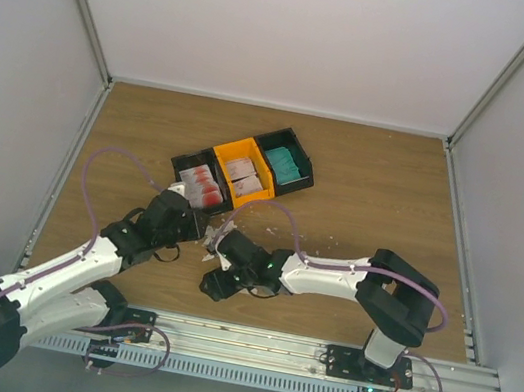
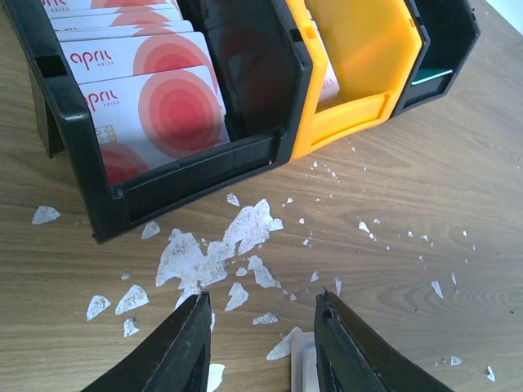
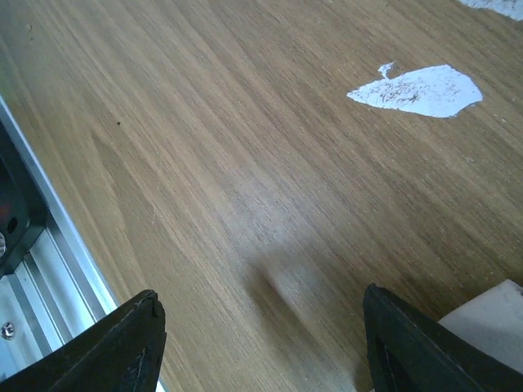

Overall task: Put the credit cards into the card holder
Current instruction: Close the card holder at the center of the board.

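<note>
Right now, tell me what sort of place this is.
Probably a lab robot test cell: wooden table boxed in by white walls, two arms bolted to a metal rail, bins of cards.

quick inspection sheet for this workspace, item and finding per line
surface: wooden table, white-flecked
job's things: red-and-white cards in black bin and orange bin; teal cards in end black bin; card holder not clearly seen
clutter: white scraps scattered before bins
end effectors: left end effector and right end effector both open, empty
cables: purple cables looped along both arms
surroundings: white walls, metal rail at near edge
</note>
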Controlling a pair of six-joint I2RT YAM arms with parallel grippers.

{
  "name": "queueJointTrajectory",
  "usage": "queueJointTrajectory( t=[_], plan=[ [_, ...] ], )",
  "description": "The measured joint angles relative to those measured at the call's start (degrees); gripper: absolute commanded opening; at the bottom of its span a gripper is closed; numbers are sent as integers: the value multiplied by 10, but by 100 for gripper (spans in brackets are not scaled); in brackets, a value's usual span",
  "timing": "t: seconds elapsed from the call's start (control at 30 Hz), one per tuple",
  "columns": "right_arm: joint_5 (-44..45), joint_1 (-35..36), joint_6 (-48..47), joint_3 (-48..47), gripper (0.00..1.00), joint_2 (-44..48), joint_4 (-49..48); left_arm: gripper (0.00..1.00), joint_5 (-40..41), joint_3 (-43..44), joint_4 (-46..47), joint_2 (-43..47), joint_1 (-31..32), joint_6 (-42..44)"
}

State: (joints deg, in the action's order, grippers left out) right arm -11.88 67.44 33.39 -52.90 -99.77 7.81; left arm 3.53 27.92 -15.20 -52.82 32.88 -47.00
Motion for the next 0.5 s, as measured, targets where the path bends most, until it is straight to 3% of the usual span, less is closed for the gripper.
queueJointTrajectory(
  t=[0.27, 0.5],
  plan=[
    [9, 0, 6, 13, 68, 3, 7, 47, -12, 0, 1, -4, -4, 5],
    [37, 1, 39, 79, 68, 69, 18, 57, -69, 0, 31, -5, -4, 26]
  ],
)
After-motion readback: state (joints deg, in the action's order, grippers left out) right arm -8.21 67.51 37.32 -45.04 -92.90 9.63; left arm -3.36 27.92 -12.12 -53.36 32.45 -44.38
